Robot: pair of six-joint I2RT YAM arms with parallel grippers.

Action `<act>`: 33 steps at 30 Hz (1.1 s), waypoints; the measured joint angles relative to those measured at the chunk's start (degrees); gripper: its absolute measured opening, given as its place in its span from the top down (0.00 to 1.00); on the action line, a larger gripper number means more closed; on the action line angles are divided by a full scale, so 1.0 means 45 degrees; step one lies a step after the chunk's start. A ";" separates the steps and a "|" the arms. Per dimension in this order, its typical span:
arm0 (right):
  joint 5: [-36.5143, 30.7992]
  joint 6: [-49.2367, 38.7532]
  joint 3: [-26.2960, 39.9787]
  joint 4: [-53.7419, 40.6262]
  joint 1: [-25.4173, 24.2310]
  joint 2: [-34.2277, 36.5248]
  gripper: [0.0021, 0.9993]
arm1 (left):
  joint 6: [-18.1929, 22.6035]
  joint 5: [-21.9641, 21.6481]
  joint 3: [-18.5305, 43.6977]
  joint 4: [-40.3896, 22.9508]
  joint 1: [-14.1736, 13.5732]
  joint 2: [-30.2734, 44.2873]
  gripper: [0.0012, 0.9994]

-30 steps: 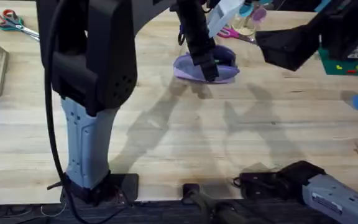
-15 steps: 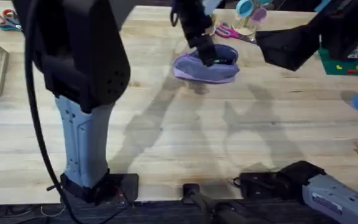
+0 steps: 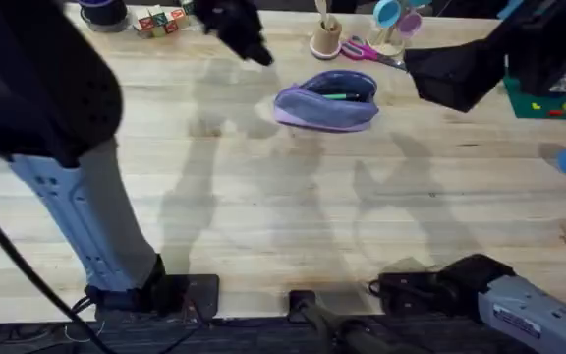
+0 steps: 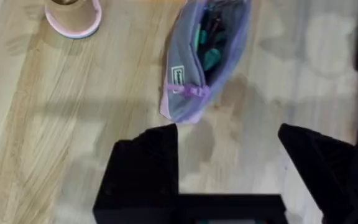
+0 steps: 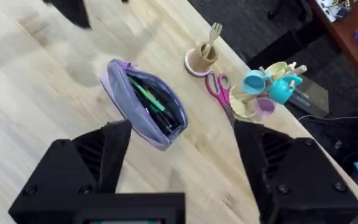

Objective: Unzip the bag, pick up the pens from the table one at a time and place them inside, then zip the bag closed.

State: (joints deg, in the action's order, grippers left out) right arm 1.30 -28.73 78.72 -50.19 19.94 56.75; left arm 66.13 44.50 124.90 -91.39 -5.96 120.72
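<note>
The lavender bag (image 3: 324,108) lies on the table (image 3: 283,206) at the far middle, its zipper open. A green pen (image 3: 343,95) shows inside it. In the left wrist view the bag (image 4: 185,81) gapes, with green pens (image 4: 211,57) and a dark one (image 4: 213,22) inside. My left gripper (image 3: 239,29) hangs to the left of the bag, apart from it; its fingers (image 4: 145,165) stand open and empty. My right gripper (image 3: 430,74) hovers to the bag's right, and its fingers (image 5: 114,146) are wide open.
A wooden cup (image 3: 325,39) with a utensil, pink-handled scissors (image 3: 362,49) and a stack of coloured cups (image 3: 391,18) stand just behind the bag. Small coloured blocks (image 3: 155,20) sit at the far left. A green mat (image 3: 538,100) lies at the right.
My left gripper has pulled away from the bag's top, moving left and toward the far edge. The open bag is now uncovered. The right arm has not moved.
</note>
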 joint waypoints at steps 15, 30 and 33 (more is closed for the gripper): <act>0.0000 0.0000 0.0000 0.0005 0.0000 0.0000 0.00 | 0.3842 0.1867 0.0005 -0.1259 0.2789 -0.0008 0.00; 0.0000 0.0000 0.0000 0.0119 0.0000 0.0029 0.00 | 0.3387 0.0730 -0.0012 -0.1262 0.2692 -0.0366 0.00; 0.0000 0.0000 0.0000 0.0219 0.0000 0.0142 0.00 | 0.3361 0.0673 -0.0285 -0.1254 0.2692 -0.1180 0.00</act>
State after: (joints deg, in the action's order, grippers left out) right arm 1.30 -28.73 78.72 -49.21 19.94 57.39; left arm 81.25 47.53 123.62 -97.03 6.15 115.41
